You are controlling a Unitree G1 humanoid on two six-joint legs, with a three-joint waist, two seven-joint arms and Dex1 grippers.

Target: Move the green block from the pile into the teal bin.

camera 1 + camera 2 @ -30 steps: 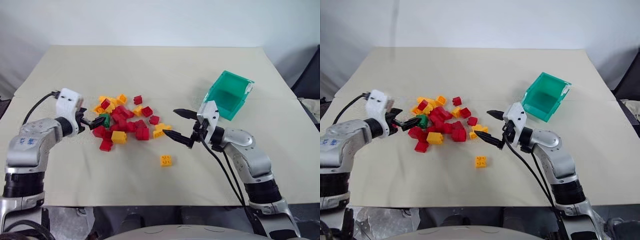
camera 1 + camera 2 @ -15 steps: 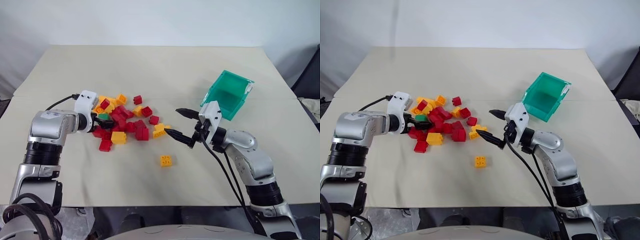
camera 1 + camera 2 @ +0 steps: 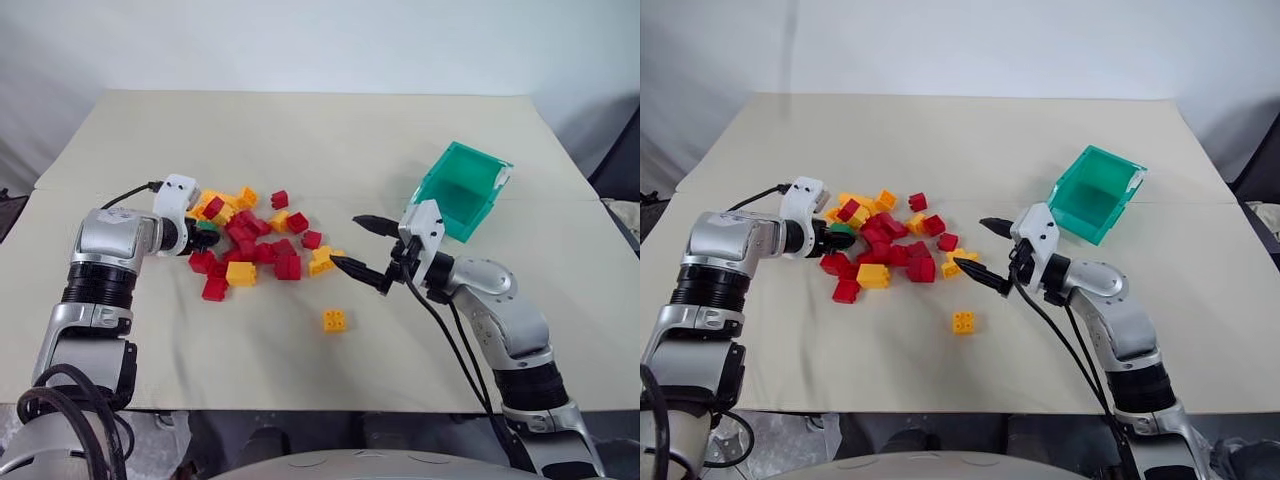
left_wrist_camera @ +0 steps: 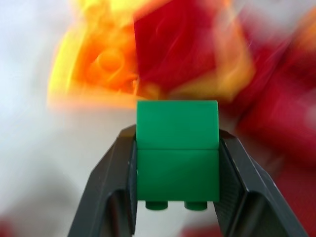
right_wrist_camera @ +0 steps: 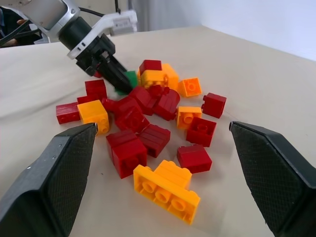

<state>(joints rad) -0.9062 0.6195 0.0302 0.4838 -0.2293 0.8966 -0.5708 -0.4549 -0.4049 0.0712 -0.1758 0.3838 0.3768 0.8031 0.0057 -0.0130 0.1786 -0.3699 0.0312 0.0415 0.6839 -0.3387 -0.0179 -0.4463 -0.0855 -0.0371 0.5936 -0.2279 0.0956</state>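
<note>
Left gripper (image 4: 177, 163) clamps the green block (image 4: 177, 148) at the pile's (image 3: 255, 240) nine o'clock edge; lift and carry to the teal bin (image 3: 462, 190) remain; right gripper (image 3: 365, 248) gapes wide.

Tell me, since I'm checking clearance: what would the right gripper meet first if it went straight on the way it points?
Probably the left arm, since the open right gripper points almost level and would pass above the pile; depth is uncertain.

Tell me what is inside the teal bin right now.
The teal bin is tipped toward the pile, and its visible interior holds no brick. Its near wall hides the lowest part. The green block sits between the left end effector's fingers at the pile.
</note>
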